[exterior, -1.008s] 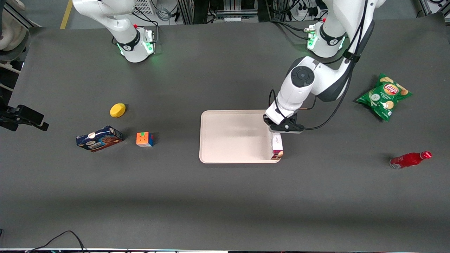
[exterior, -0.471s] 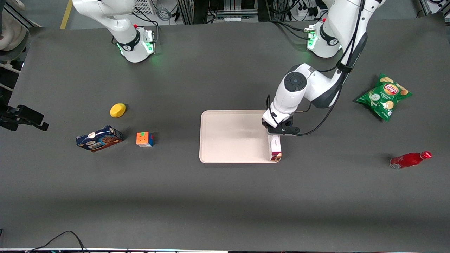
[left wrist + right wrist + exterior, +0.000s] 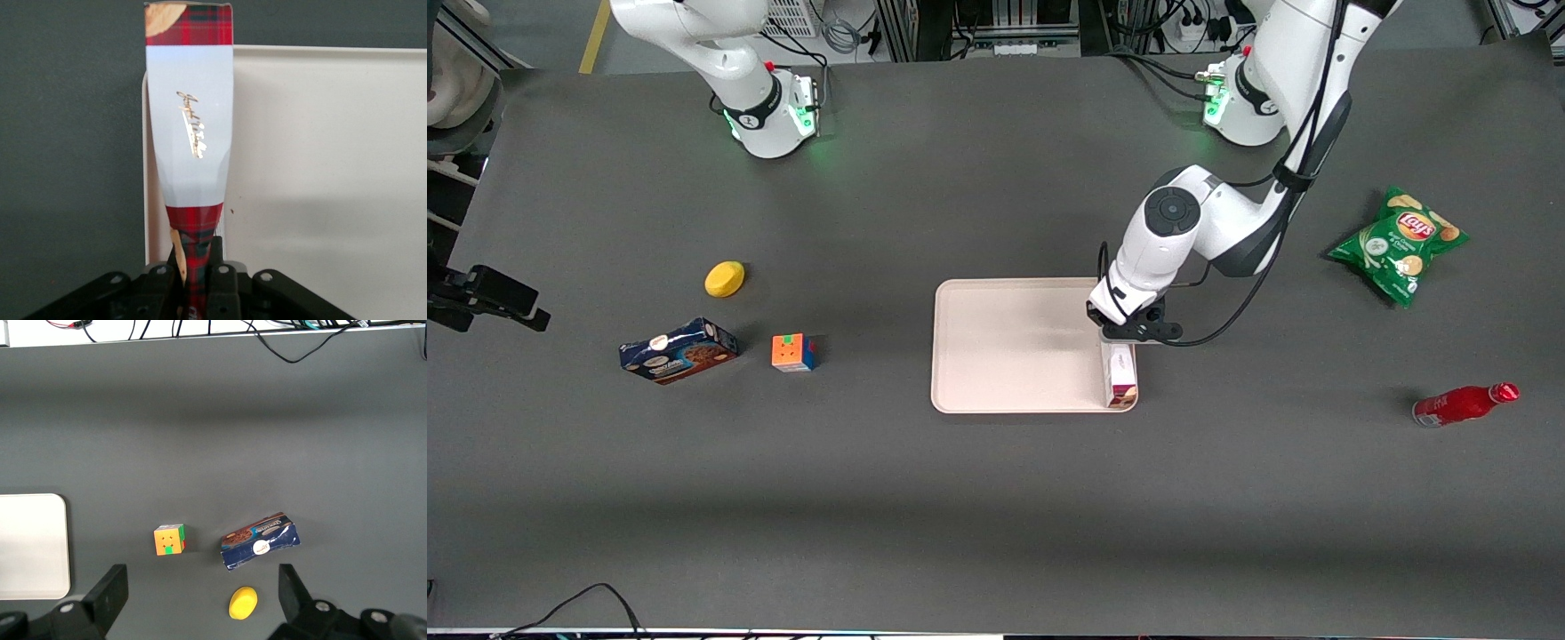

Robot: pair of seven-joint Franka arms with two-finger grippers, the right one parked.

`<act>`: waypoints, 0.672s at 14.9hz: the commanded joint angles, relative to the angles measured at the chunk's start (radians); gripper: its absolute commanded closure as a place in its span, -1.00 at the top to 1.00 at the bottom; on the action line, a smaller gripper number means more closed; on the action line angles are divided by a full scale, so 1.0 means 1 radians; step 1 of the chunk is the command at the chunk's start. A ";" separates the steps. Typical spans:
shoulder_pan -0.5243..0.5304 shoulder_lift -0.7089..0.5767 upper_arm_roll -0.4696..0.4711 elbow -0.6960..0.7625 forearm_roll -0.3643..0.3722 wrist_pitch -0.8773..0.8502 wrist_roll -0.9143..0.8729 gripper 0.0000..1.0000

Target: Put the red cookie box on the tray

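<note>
One risk we see: the gripper, clamped on the red cookie box over the tray edge nearest the working arm, could drop it astride the rim

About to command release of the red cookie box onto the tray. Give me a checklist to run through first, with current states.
1. Claw clamped on the red cookie box: ok.
2. Box over the tray: ok, but along the edge toward the working arm's end, above the rim.
3. Box fully inside the rim: cannot tell; in the left wrist view one long side seems to overlap it.
4. Box resting on the tray floor: cannot tell.
5. Bare tray surface beside the box: ok.
6. Red bottle and chips bag well away: ok.
</note>
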 commanded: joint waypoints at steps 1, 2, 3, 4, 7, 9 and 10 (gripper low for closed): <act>-0.004 0.000 -0.002 0.003 0.023 0.017 -0.042 0.52; -0.003 0.000 -0.004 0.004 0.023 0.017 -0.042 1.00; -0.003 0.000 -0.004 0.006 0.023 0.015 -0.044 1.00; -0.001 -0.005 -0.004 0.007 0.020 0.015 -0.047 1.00; 0.008 -0.040 -0.002 0.056 0.014 -0.037 -0.036 1.00; 0.010 -0.078 0.002 0.120 0.012 -0.142 -0.028 1.00; 0.014 -0.097 0.004 0.160 -0.001 -0.213 -0.024 1.00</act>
